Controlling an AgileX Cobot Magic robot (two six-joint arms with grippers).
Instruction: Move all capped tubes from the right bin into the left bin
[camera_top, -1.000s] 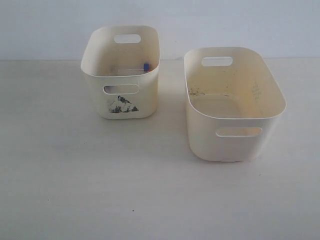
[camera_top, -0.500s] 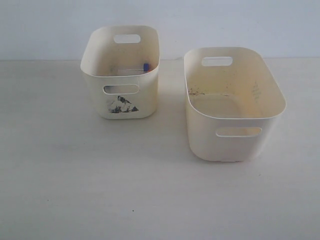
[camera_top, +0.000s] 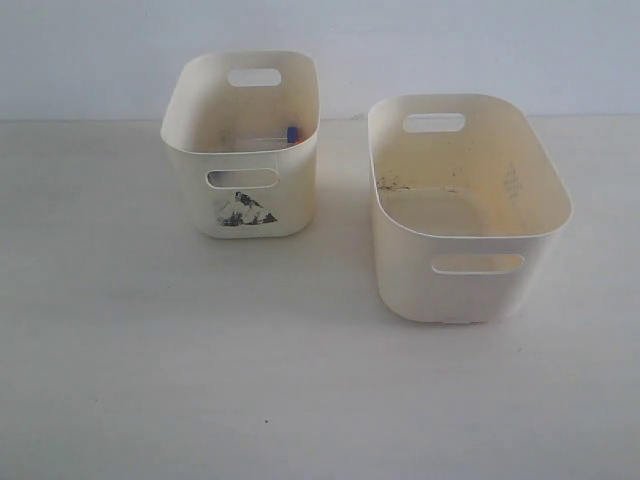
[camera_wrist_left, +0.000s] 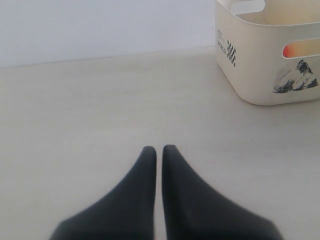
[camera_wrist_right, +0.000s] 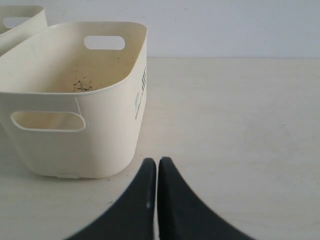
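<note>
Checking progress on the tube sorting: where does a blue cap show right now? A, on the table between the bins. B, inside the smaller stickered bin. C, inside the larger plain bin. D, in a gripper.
B: the exterior view shows the blue cap inside the stickered bin, by its right wall as seen there.

No change to see from a second ago to now. No shift or turn of the left bin (camera_top: 200, 205), far and to the left on the table (camera_top: 150, 380). No shift or turn of the right bin (camera_top: 400, 275), nearer and to the right. No move of the blue-capped tube (camera_top: 292, 133) inside the left bin, by its right wall. Same light and same shadows. No earlier wrist pictures to check against.
</note>
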